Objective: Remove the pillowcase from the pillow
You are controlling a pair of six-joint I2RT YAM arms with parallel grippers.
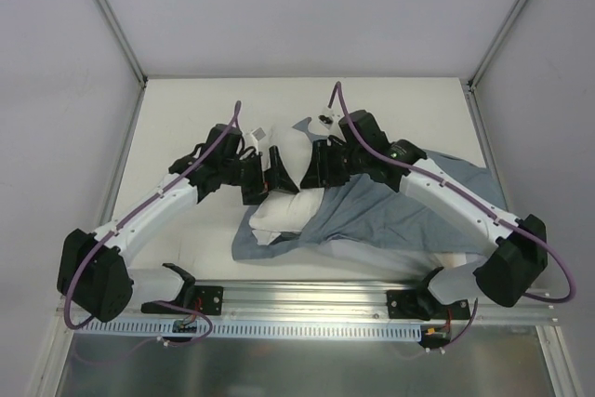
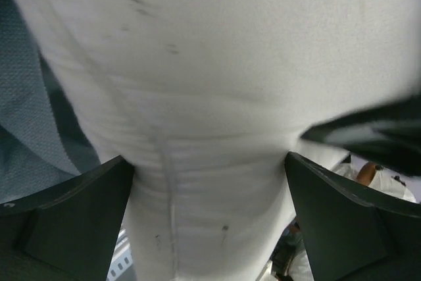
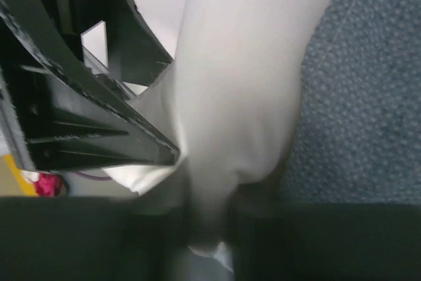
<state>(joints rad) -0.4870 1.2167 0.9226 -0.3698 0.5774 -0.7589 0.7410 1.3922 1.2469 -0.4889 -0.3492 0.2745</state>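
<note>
Pale surface (image 1: 186, 118), left jaws open and right jaws clamped on the pillow (image 1: 279, 214); pillowcase (image 1: 372, 218) trails right of it.

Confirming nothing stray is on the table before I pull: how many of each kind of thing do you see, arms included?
white pillow: 1
slate-blue pillowcase: 1
robot arms: 2, the left arm and the right arm
Total: 4

Cream table (image 1: 186, 118) bears pillowcase (image 1: 390, 211), pillow (image 1: 284, 214)
</note>
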